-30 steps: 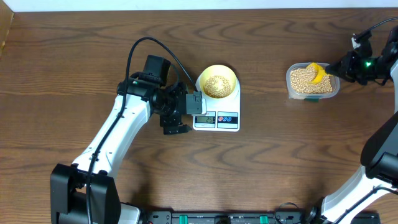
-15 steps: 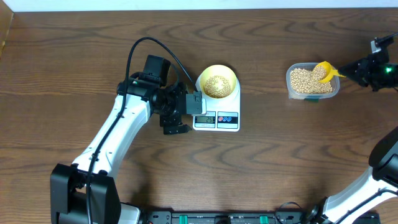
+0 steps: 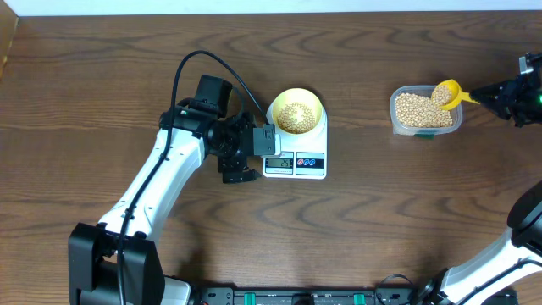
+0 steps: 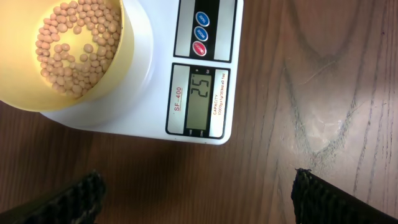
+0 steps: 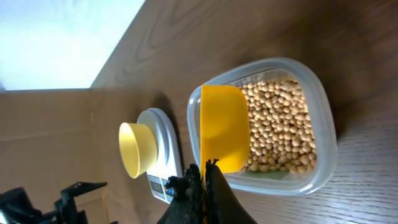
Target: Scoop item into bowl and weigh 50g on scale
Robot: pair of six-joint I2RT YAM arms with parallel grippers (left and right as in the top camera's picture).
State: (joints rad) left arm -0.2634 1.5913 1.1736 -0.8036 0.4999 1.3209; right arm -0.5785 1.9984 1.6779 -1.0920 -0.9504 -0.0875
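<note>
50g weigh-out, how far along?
Roughly halfway. Done: beans sit in the bowl on the scale; display reads 25. In hand: right gripper holds the scoop at the tub. Remaining: more scoops until 50.

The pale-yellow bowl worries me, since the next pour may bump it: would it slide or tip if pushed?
The bowl is probably light: the scale reads only 25 with beans inside, and its top looks smooth, so sliding seems likely. It flares from a narrower base, so a rim hit might tip it.
</note>
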